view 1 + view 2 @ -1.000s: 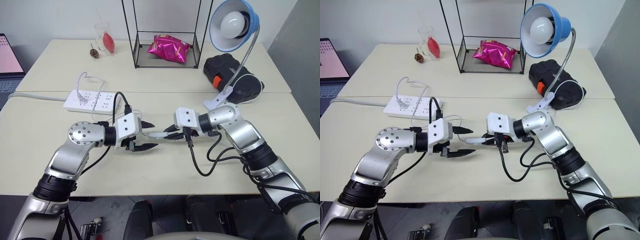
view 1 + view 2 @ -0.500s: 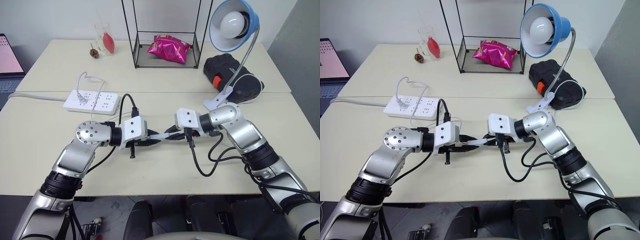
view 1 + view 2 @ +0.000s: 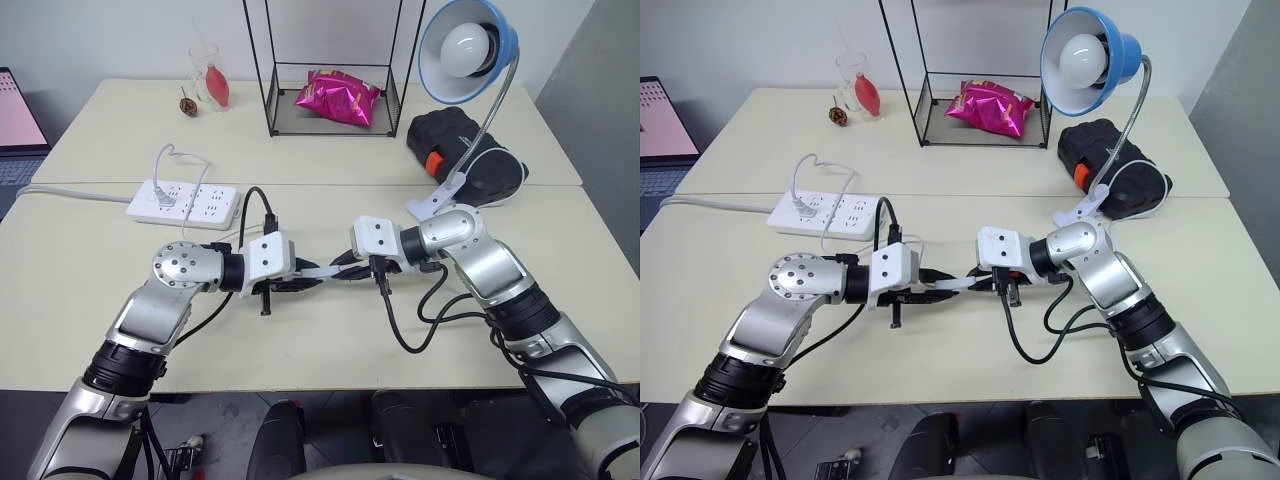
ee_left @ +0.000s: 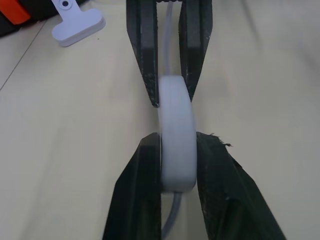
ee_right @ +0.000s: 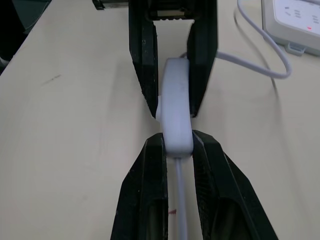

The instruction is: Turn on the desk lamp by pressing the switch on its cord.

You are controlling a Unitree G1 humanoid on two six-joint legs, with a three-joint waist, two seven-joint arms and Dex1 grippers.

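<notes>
We see the switch [image 4: 177,137] as a small white oblong block with rounded ends, a little thicker than the thin white cord [image 5: 181,200] that leaves it at both ends. It hangs just above the pale table [image 3: 80,290], in front of us at the middle, between the two grippers that meet there tip to tip. Its long axis runs across the table from our left to our right, in line with both sets of fingers.

The left gripper [image 3: 302,283] has its black fingers pressed against the two long sides of one end of the switch, clamping it. The right gripper [image 3: 338,271] pinches the other end in the same way, its fingers closed tight on the block.

The desk lamp [image 3: 467,48] stands at the far right: a blue dome shade with a round white bulb, a curved silver neck, and a white clip base [image 3: 436,200] on the table top beside a black case [image 3: 465,150]. The shade faces towards us and to the left. The bulb looks unlit.
</notes>
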